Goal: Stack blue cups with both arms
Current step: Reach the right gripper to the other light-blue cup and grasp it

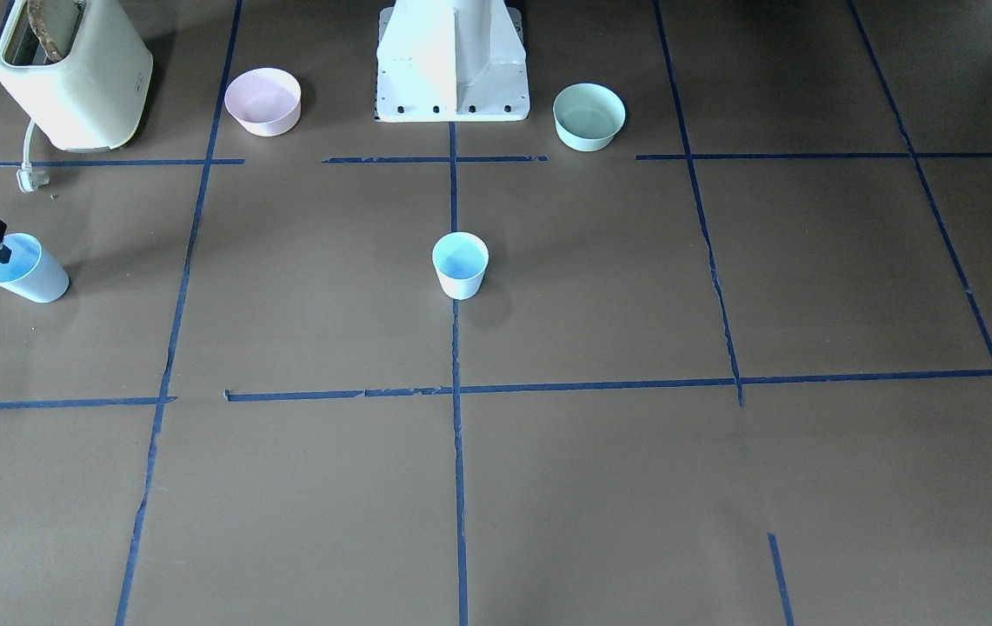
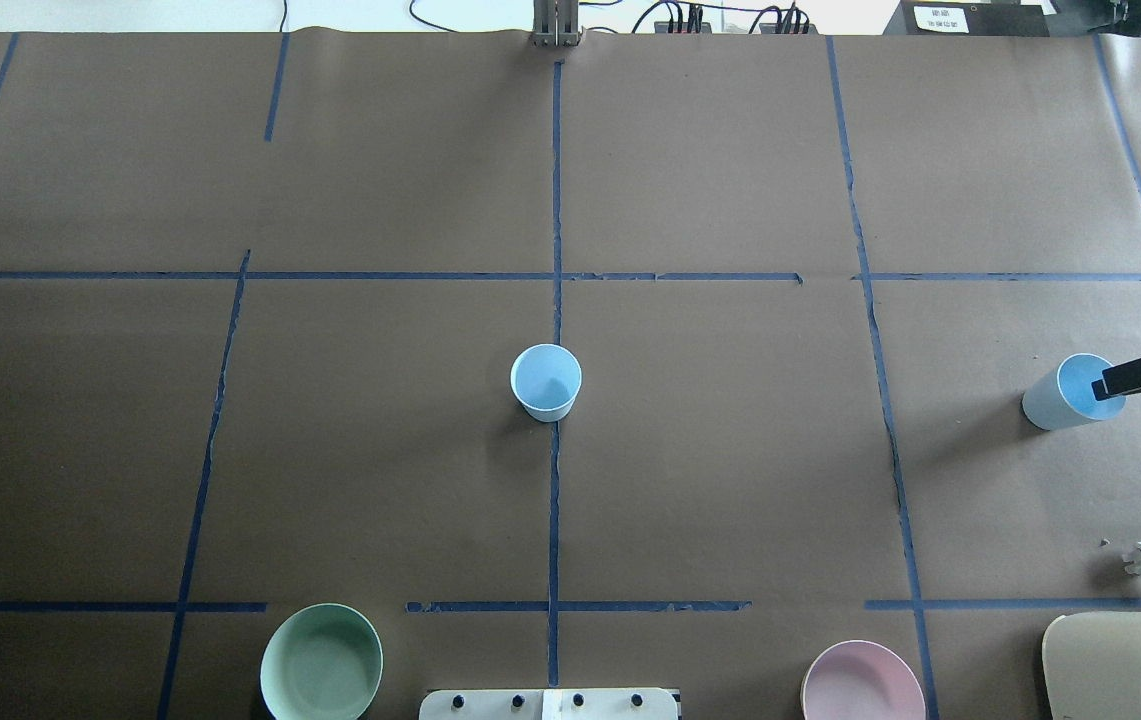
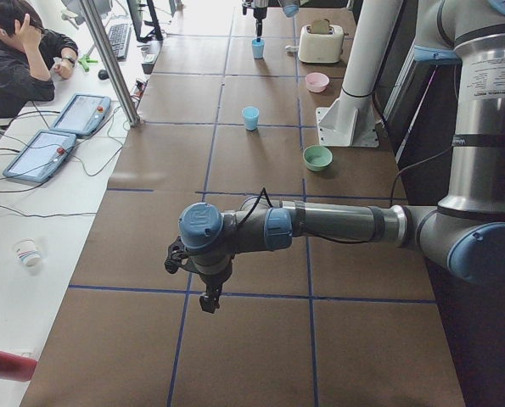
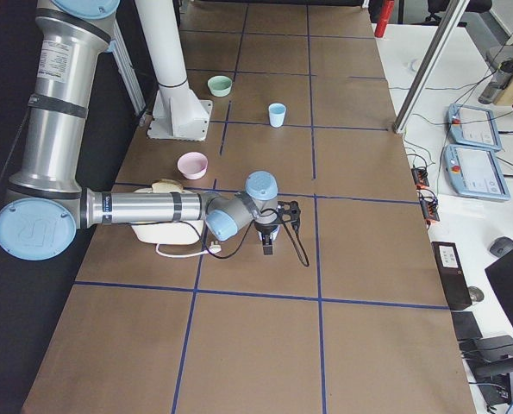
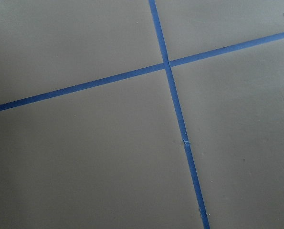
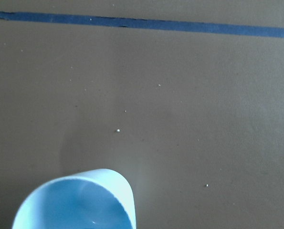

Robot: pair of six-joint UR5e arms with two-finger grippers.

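**Right hand at the rim: seat the pinch before lifting**

The right hand (image 2: 1102, 387) reached one finger inside the rim of the outer blue cup (image 2: 1052, 404), which stood near the right end of the desk (image 2: 730, 480). Whether it was clamped on the wall could not be told. The other blue cup (image 2: 546, 381) stood upright at the middle, well apart. A sound grasp would bite deep on the wall, then lift straight, keeping the cup level for nesting. The left hand (image 3: 208, 298) hovered above the desk, its opening impossible to judge.

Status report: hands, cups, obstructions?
Right hand at rim of outer blue cup, grip unclear. Left hand far from both cups, state unclear. Centre blue cup upright; nothing between cups.
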